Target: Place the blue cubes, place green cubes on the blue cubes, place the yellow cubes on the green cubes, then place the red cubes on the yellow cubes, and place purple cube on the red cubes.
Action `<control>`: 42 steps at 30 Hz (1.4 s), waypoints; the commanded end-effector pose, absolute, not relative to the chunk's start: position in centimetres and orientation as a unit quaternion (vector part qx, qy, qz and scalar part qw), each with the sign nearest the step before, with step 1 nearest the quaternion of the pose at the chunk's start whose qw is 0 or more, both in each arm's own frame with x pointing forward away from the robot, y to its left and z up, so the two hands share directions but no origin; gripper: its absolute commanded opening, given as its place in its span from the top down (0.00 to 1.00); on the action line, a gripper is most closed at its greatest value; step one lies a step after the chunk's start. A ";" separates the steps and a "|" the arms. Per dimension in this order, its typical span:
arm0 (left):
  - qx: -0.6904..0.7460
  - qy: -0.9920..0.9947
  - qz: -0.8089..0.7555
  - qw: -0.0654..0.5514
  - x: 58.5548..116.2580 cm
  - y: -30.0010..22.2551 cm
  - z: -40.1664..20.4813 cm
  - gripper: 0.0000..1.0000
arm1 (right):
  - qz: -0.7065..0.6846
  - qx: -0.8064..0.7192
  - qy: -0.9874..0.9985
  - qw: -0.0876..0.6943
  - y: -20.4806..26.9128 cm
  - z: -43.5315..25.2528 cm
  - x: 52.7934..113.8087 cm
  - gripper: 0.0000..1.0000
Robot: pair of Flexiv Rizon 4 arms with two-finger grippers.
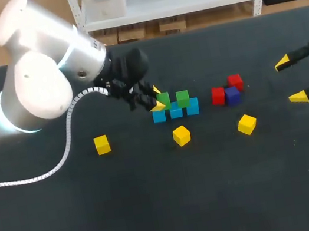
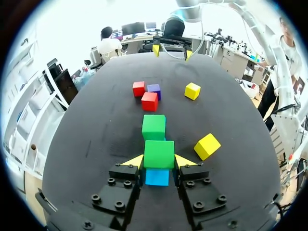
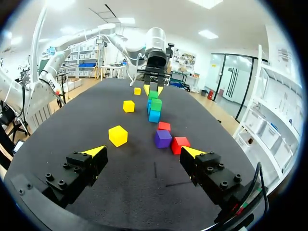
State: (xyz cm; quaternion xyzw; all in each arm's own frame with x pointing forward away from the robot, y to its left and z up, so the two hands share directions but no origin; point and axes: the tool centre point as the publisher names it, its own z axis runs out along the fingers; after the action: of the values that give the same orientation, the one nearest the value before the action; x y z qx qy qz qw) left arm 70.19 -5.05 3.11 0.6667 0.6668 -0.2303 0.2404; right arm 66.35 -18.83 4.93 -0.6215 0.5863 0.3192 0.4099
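Observation:
Three blue cubes (image 1: 176, 111) lie in a row at mid-table. Green cubes are above them: one (image 1: 182, 98) stands free, the other (image 1: 163, 99) is over the gap between the left-end and middle blue cubes. My left gripper (image 1: 157, 98) is shut on that green cube (image 2: 159, 154), a yellow tip against each side. Two red cubes (image 1: 218, 95) and a purple cube (image 1: 232, 96) cluster to the right of the row. Three yellow cubes (image 1: 181, 135) lie loose in front. My right gripper (image 1: 290, 79) hangs open at the far right, with nothing between its fingers (image 3: 143, 152).
One yellow cube (image 1: 102, 144) lies to the left under my left arm's cable, another (image 1: 247, 124) in front of the red cubes. The purple cube (image 3: 162, 138) and a red cube (image 3: 180, 144) lie just ahead of my right gripper.

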 end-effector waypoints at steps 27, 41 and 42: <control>0.668 0.667 -0.238 0.230 70.2 -5.5 2.4 1.00 | 0.319 -0.621 0.586 0.410 -18.8 4.9 66.4 0.00; 0.670 0.668 -0.236 0.223 70.7 -5.1 2.2 0.98 | 0.319 -0.621 0.586 0.410 -18.8 4.9 66.4 0.00; 0.670 0.667 -0.236 0.223 70.7 -5.1 2.2 0.97 | 0.319 -0.621 0.586 0.410 -18.8 4.9 66.4 0.00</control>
State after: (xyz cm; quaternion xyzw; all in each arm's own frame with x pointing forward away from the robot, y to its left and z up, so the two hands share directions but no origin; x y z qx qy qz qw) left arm 70.38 -5.01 2.30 0.6692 0.6683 -0.2349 0.2244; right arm 66.35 -18.83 4.93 -0.6215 0.5863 0.3192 0.4099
